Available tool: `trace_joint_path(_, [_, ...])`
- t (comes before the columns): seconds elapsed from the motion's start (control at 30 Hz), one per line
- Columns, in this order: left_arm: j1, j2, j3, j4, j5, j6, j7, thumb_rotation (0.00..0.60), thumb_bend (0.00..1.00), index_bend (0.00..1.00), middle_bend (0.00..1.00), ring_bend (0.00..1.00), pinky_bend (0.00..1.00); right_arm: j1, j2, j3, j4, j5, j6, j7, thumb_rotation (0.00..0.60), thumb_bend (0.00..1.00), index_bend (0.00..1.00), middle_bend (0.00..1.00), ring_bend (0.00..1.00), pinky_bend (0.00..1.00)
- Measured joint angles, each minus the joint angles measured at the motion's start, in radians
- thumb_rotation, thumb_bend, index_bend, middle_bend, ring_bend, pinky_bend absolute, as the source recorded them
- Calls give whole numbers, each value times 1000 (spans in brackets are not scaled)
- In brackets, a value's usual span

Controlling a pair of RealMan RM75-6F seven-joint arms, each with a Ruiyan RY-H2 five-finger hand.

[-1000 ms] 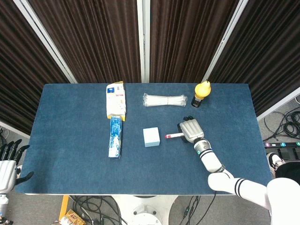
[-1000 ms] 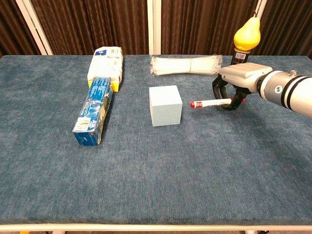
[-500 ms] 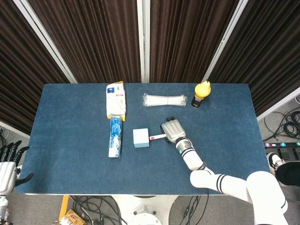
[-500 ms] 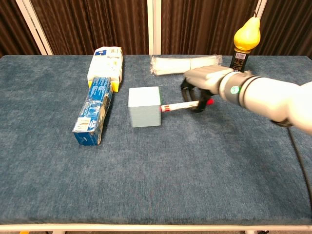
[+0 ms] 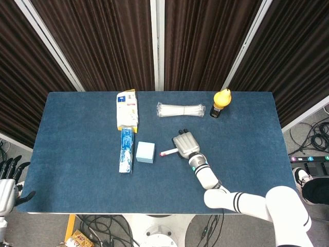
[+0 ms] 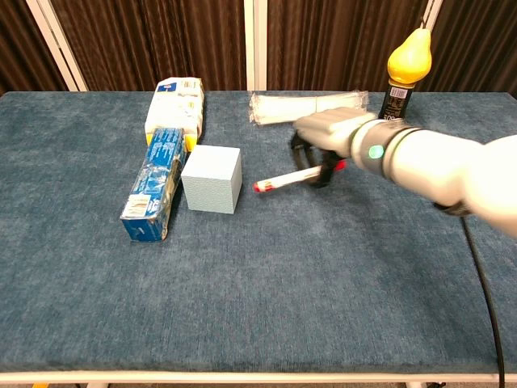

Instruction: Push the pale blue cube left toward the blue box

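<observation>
The pale blue cube [image 5: 145, 152] [image 6: 212, 179] stands just right of the long blue box [image 5: 126, 150] [image 6: 155, 184]; I cannot tell whether they touch. My right hand [image 5: 185, 144] [image 6: 327, 137] is right of the cube and grips a white marker [image 5: 168, 152] [image 6: 284, 179] with a red tip. The marker points left at the cube, with a small gap between its tip and the cube's right face. My left hand [image 5: 7, 177] hangs off the table's lower left corner in the head view, fingers apart and holding nothing.
A yellow and white packet [image 5: 127, 110] [image 6: 174, 103] lies behind the blue box. A bundle of white cable ties [image 5: 179, 109] [image 6: 307, 107] and a black can with a yellow pear on top sit at the back right.
My right hand swept left with the marker and pushed the cube left until it stood beside the blue box. The marker tip now sits slightly off the cube.
</observation>
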Motion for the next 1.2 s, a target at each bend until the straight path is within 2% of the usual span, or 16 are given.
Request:
trace_joint_path(0.33, [-7, -2, -2, -10, 11, -1, 12, 600, 90, 248, 176, 72, 90, -143, 206, -89, -83, -88, 55, 116, 600, 425, 629, 557, 171, 172])
trace_joint_path(0.4, [-8, -2, -3, -14, 12, -1, 16, 600, 90, 249, 176, 72, 90, -167, 225, -102, -82, -107, 57, 149, 600, 417, 593, 542, 168, 172])
trace_joint_path(0.5, [-9, 0, -2, -20, 16, 0, 21, 600, 90, 249, 176, 72, 90, -201, 244, -120, -67, -128, 50, 198, 600, 372, 452, 468, 123, 160])
trace_joint_path(0.6, [-9, 2, -1, -24, 16, 0, 26, 600, 91, 249, 176, 73, 90, -231, 263, -138, -53, -146, 38, 232, 600, 214, 211, 312, 38, 120])
trace_joint_path(0.67, [-10, 3, -1, -27, 15, -2, 31, 600, 90, 249, 176, 73, 90, -246, 273, -145, -48, -157, 33, 249, 600, 177, 143, 266, 17, 111])
trace_joint_path(0.9, [-12, 7, -4, -36, 17, 0, 37, 600, 90, 249, 176, 72, 90, -287, 314, -149, -64, -203, 58, 299, 600, 172, 126, 247, 10, 108])
trace_joint_path(1.2, [-16, 6, -9, -38, 4, -8, 39, 600, 91, 249, 176, 73, 90, -415, 478, -165, -232, -355, 234, 434, 600, 175, 122, 264, 11, 108])
